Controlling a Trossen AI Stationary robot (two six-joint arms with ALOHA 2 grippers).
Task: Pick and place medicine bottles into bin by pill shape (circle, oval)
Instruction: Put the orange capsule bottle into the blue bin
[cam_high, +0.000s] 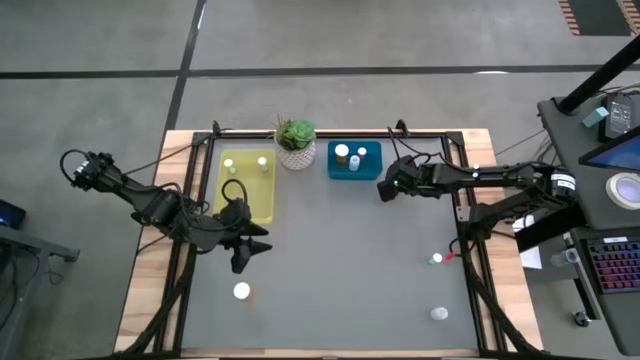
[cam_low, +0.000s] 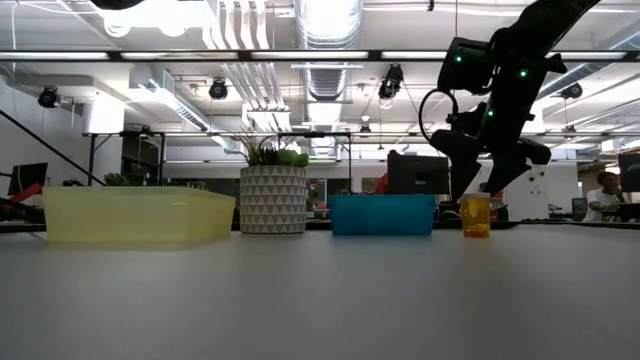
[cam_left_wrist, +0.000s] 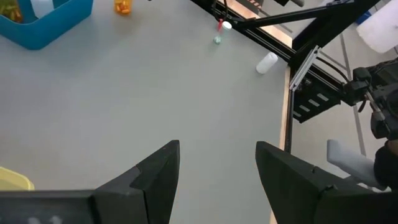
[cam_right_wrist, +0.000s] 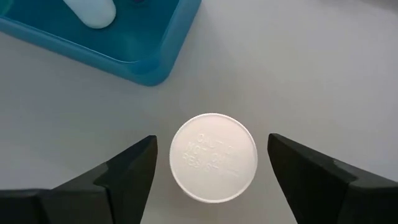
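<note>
An amber medicine bottle (cam_low: 476, 215) with a round white cap (cam_right_wrist: 213, 158) stands upright on the grey table, just to the right of the blue bin (cam_right_wrist: 93, 43). My right gripper (cam_right_wrist: 212, 149) hangs over it, open, with one finger on either side of the cap and a gap showing on both sides. In the high view this gripper (cam_high: 384, 189) hides the bottle. My left gripper (cam_left_wrist: 217, 149) is open with nothing between its fingers; it hovers beside the yellow bin (cam_high: 248, 188) at the table's left (cam_high: 246, 252).
Two bottles stand in the yellow bin and three in the blue bin (cam_high: 354, 160). A potted plant (cam_high: 296, 143) sits between the bins. Loose bottles are at the near left (cam_high: 241, 291), the right edge (cam_high: 437, 259) and the near right (cam_high: 439, 313).
</note>
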